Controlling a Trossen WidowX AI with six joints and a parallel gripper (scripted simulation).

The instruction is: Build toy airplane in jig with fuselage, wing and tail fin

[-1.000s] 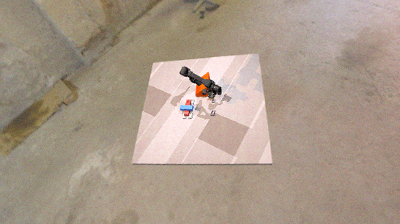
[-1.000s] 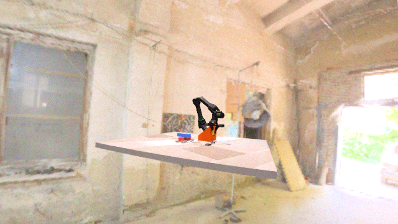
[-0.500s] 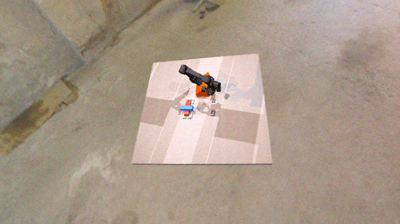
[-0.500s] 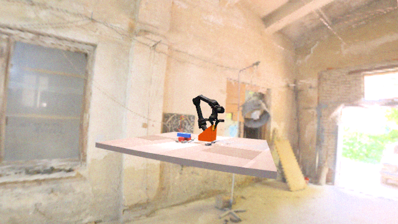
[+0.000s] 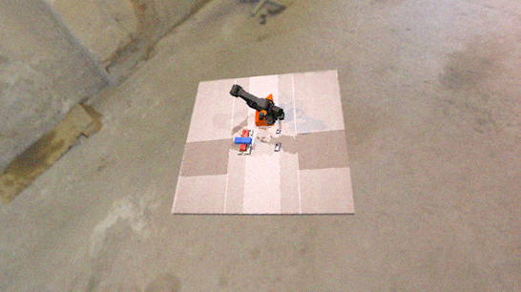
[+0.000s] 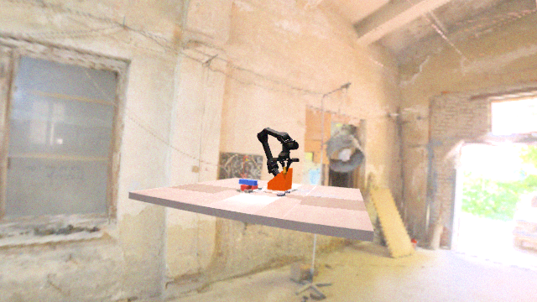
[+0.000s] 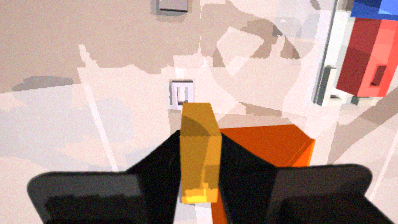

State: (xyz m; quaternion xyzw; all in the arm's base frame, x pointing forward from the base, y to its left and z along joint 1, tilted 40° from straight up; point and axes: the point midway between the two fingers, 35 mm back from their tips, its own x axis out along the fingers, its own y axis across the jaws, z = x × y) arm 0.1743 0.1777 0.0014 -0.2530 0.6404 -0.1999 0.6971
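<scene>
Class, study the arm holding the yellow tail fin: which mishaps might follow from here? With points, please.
The yellow tail fin [image 7: 200, 150] might slip or twist, being held only between two fingers.
It might meet the small socket [image 7: 378, 75] in the red fuselage [image 7: 362, 55] [image 6: 249, 188] misaligned, and perhaps jam.
Swinging over, the arm might knock the blue wing [image 5: 243, 140] [image 6: 247, 182].

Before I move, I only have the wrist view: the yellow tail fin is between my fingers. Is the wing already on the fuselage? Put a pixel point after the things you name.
Observer: Yes, the top view shows the whole blue wing [image 5: 243, 140] [image 6: 247, 182] [image 7: 372, 9] lying crosswise over the red fuselage [image 5: 242, 148] [image 6: 248, 188] [image 7: 367, 57].
Operator: And is the fin [image 7: 200, 150] up off the table?
Observer: Yes, the exterior view shows the gripper [image 6: 285, 169] [image 7: 196, 135] holding it above the tabletop [image 5: 264, 184] [image 6: 336, 218] [image 7: 45, 45].
</scene>
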